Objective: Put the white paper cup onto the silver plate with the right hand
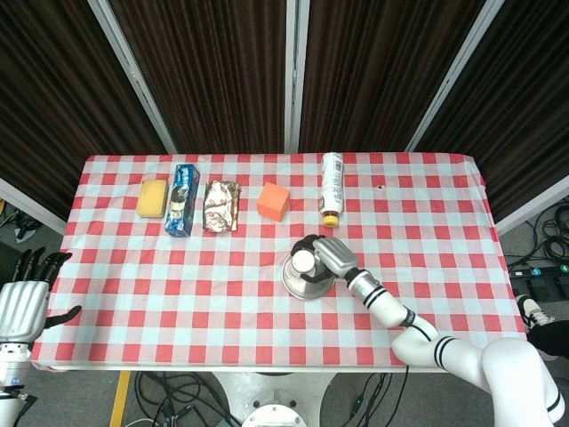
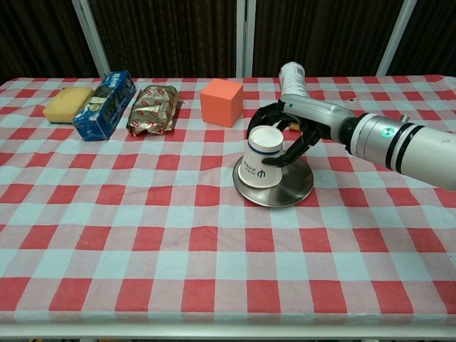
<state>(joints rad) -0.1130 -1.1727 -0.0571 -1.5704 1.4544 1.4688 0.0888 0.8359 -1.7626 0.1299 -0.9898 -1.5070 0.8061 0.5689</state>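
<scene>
One white paper cup | gripped by right hand | over silver plate

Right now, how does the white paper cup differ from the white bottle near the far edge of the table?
The white paper cup stands on its wider end on the silver plate; the white bottle lies on its side on the tablecloth. The right hand holds the cup; nothing touches the bottle. The cup tapers and is short; the bottle is long, with a yellow cap. Both are mainly white.

Head view looks steeply down from high; chest view sits low and near, sharing the table.
</scene>
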